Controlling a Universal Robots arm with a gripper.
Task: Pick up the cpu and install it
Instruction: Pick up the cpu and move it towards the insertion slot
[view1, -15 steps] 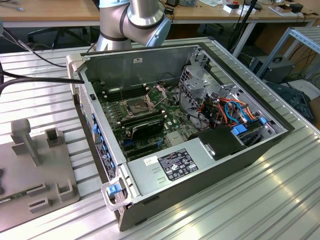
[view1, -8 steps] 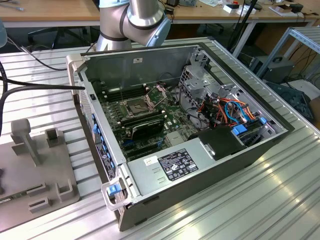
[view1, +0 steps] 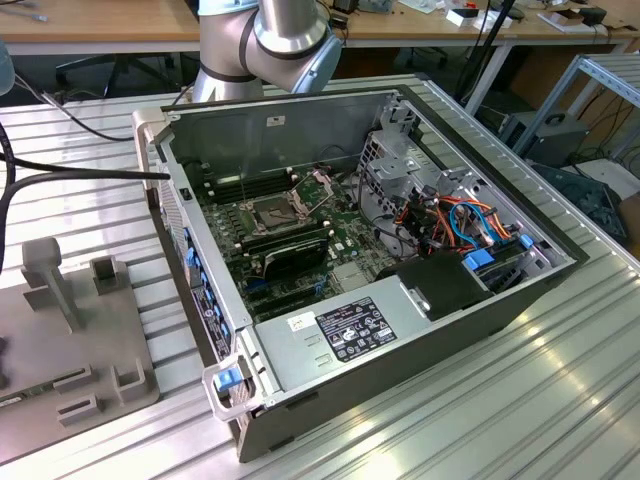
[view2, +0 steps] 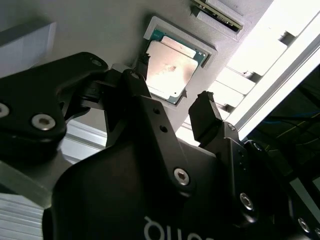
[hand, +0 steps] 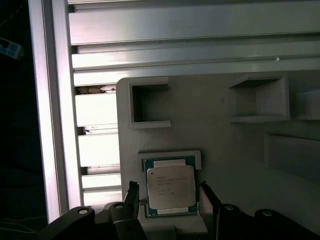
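We see the cpu (hand: 170, 186) (view2: 170, 67) lying flat, metal top up, in a shallow framed recess of a grey moulded plate (hand: 215, 145) that rests on the ribbed aluminium surface (hand: 200, 30). In both wrist views the tool (hand: 169, 194) (view2: 173, 80) stands spread over the chip, with 1 black finger (hand: 132, 196) on each side. A gap shows at either edge, so nothing is pinched. Near the recess the plate carries 2 box-shaped pockets (hand: 149, 105). In the exterior view the arm (view1: 265, 40) stands behind an open computer case (view1: 400, 330), whose board holds a square socket (view1: 272, 212). The grey plate sits at the exterior view's left.
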